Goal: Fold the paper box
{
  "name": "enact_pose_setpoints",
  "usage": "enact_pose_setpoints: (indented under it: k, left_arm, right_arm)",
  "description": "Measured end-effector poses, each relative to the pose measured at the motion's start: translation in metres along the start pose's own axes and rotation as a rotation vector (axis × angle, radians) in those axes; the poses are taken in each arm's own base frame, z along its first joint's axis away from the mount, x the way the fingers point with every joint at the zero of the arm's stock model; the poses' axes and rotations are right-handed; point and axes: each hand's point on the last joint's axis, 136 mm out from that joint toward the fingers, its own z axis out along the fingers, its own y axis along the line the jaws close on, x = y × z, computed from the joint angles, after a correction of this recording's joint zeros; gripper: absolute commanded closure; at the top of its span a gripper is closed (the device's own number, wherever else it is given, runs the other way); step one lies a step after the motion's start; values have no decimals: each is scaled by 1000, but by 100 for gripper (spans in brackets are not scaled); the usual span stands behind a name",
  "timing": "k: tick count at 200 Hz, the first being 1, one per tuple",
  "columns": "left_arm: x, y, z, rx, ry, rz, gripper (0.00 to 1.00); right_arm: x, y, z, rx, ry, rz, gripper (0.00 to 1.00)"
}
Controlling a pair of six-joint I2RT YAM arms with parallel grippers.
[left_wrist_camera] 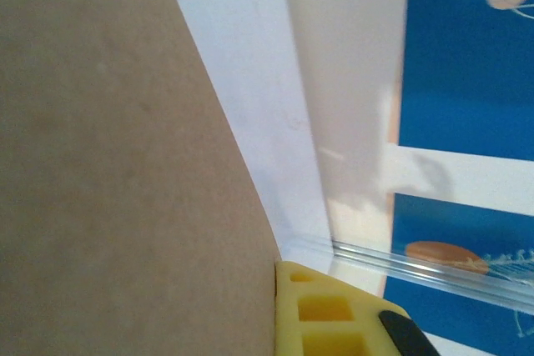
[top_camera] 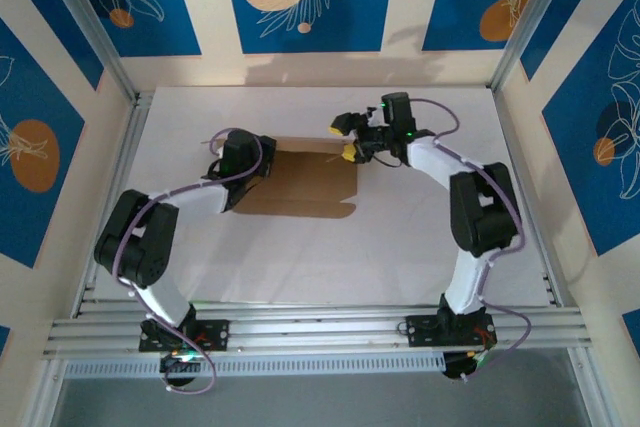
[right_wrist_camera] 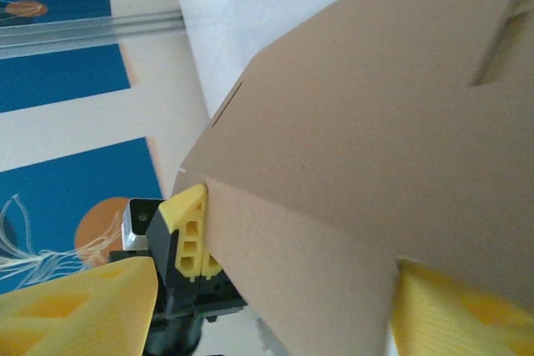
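While paper box (top_camera: pixel 305 187) is held up off desk (top_camera: pixel 420 237), I log left tool (top_camera: pixel 260 165) clamped on its left edge, right tool (top_camera: pixel 347 139) open astride its far right corner.

The paper box (left_wrist_camera: pixel 117 164) is seen pressed against a yellow finger (left_wrist_camera: pixel 321 314) of the left hand (left_wrist_camera: pixel 279 323), bordered by white tabletop (left_wrist_camera: pixel 250 64).

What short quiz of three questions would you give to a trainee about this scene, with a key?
1. True or false: the paper box is already folded into a closed box.
2. At which part of the cardboard is the right gripper? A: its far right corner. B: its near left corner. C: its middle.
3. Complete: the right gripper's fingers are coloured ____.
Key: 1 false, it is an open sheet; 2 A; 3 yellow.
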Motion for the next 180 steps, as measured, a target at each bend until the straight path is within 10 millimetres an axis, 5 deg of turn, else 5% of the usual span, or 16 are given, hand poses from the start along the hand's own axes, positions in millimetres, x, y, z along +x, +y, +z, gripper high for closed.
enact_pose_setpoints:
  k: [38,80,129,180]
  left_arm:
    - [-5,-29,-20,-60,-18,-34,99]
    - [-10,-61,-44,-118,-38,-77,99]
    - [-10,-42,-59,-209,-56,-169,100]
    - [-7,-29,-65,-288,-55,-239,100]
  right_arm:
    - [-8,20,-78,107,-180,-171,31]
    - [27,18,-119,196,-260,-358,41]
    - [94,-35,-95,287,-159,-598,44]
    - [75,-81,-43,350,-128,-662,34]
